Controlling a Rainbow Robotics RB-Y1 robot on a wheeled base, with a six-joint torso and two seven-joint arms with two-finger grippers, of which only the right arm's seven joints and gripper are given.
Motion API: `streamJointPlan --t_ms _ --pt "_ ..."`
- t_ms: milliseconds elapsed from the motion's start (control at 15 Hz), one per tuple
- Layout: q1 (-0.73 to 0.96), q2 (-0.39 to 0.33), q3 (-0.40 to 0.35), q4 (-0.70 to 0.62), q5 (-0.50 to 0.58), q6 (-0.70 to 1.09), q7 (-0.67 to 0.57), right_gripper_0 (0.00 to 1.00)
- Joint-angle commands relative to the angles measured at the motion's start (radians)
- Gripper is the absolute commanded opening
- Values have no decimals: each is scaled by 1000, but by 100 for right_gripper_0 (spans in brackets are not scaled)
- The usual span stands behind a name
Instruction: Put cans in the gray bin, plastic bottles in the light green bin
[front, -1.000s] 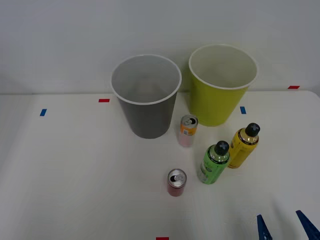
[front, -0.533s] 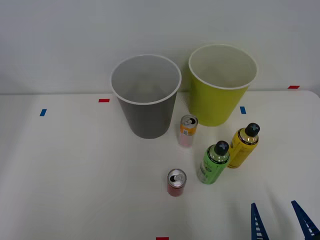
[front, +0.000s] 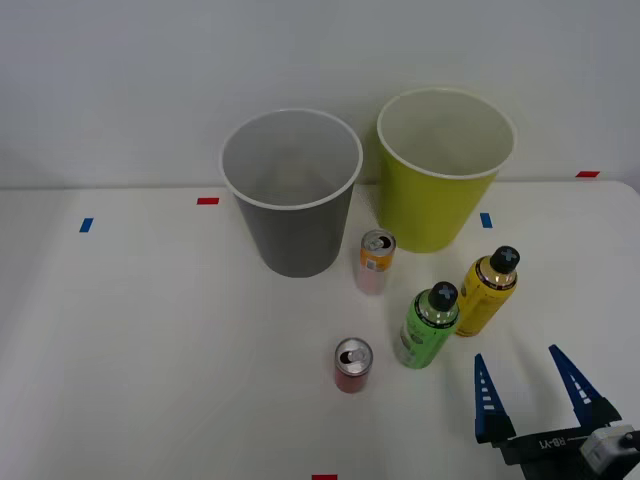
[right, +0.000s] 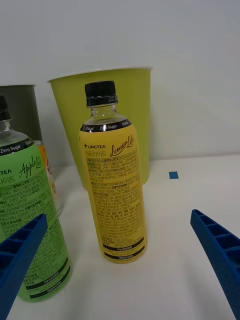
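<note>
The right gripper (front: 528, 385) is held spread and empty near the yellow bottle (front: 486, 292), the green bottle (front: 427, 325) standing just beside.

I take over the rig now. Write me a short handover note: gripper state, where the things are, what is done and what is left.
Right gripper: open, holding nothing, near the yellow bottle.
Green bottle, red can and orange can: upright on the table.
Gray bin and light green bin: at the back; nothing visible inside.
Done: nothing sorted.
Left: both cans to gray, both bottles to light green.
</note>
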Motion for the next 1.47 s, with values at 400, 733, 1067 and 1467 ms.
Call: streamJointPlan --t_ms 400,733,1067,1467 --pt "-162 75 -23 74 -13 107 34 100" --pt "-309 142 -43 201 -13 101 50 100" --pt "-355 134 -41 217 -7 101 59 100" --pt "-381 101 -32 217 -12 101 63 100"
